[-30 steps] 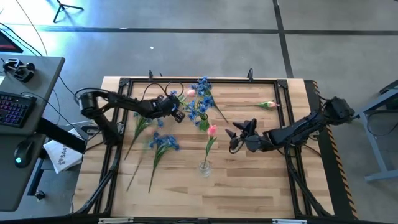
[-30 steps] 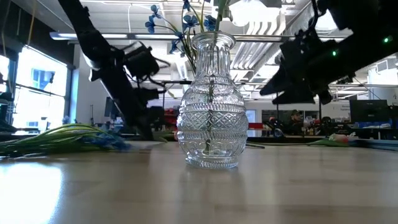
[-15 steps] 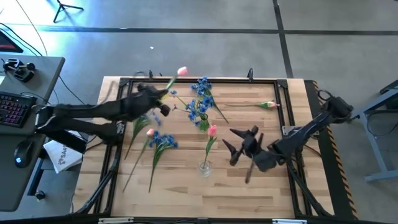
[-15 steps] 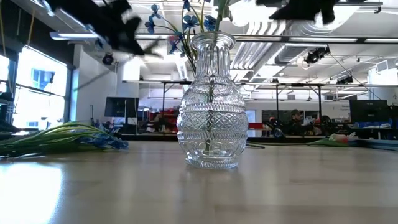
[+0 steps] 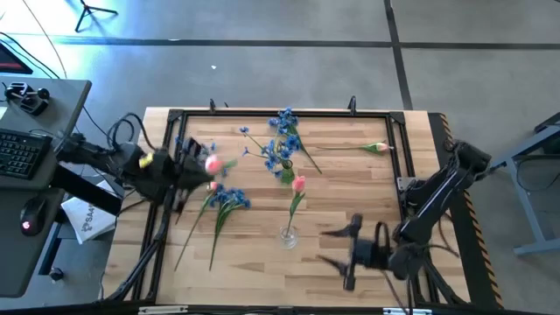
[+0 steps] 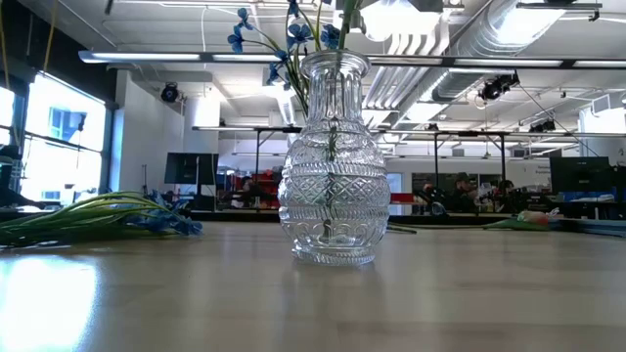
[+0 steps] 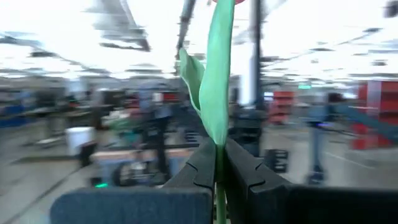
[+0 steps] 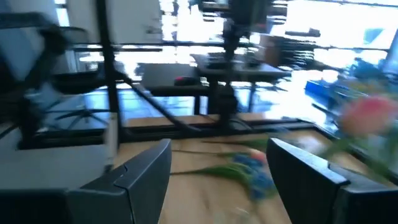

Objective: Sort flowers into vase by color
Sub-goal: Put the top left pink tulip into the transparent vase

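My left gripper (image 5: 191,166) is near the table's left edge, shut on a pink tulip whose bud (image 5: 212,163) shows beside it. In its wrist view the green stem and leaf (image 7: 211,81) rise from between the fingers. My right gripper (image 5: 343,254) is open over the near edge, right of the glass vase (image 5: 287,234). The vase (image 6: 333,166) stands upright and holds a pink tulip (image 5: 298,184), with blue blossoms (image 6: 284,29) above its mouth. Blue sprays (image 5: 229,199) and another pink tulip (image 5: 376,147) lie on the table. My left gripper pinches the tulip's green stem (image 7: 219,163) between its two fingers, just below the leaf. The stem and leaf stand out past the fingertips. The flower is lifted clear of the table.
A blue spray (image 5: 285,129) lies near the far edge. Green stems and blue blossoms (image 6: 108,215) lie left of the vase in the low view. A black frame (image 5: 262,113) borders the wooden table. A desk with a keyboard (image 5: 17,153) stands off to the left.
My left gripper has drawn back from the flowers near the table's middle toward the left edge, carrying the pink tulip up and clear. My right gripper has pulled back from beside the vase toward the near edge. Both arms have risen out of the low view.
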Tool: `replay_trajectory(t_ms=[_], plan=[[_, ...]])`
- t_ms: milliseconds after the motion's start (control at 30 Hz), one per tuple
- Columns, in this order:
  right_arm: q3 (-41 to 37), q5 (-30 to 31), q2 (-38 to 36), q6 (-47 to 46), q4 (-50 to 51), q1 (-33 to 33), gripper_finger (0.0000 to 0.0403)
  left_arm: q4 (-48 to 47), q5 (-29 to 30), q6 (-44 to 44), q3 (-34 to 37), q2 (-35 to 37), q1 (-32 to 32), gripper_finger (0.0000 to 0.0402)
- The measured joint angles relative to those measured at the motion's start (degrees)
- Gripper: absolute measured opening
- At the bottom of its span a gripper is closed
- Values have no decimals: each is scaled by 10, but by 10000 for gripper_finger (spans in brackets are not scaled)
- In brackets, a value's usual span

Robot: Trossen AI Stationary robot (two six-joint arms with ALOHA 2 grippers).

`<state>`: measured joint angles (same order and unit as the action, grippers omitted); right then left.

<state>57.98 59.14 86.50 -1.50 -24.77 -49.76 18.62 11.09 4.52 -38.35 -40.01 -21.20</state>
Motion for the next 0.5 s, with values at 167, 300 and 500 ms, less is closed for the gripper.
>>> replay_trajectory(t_ms=[167, 300, 500], plan=[[63, -58, 91, 77, -68, 31, 259, 45, 47, 17, 0, -91, -94, 0], [134, -97, 157, 94, -70, 67, 259, 95, 109, 18, 0, -188, -154, 0], [266, -105, 251, 134, -68, 100, 259, 234, 247, 43, 0, -312, -219, 0]])
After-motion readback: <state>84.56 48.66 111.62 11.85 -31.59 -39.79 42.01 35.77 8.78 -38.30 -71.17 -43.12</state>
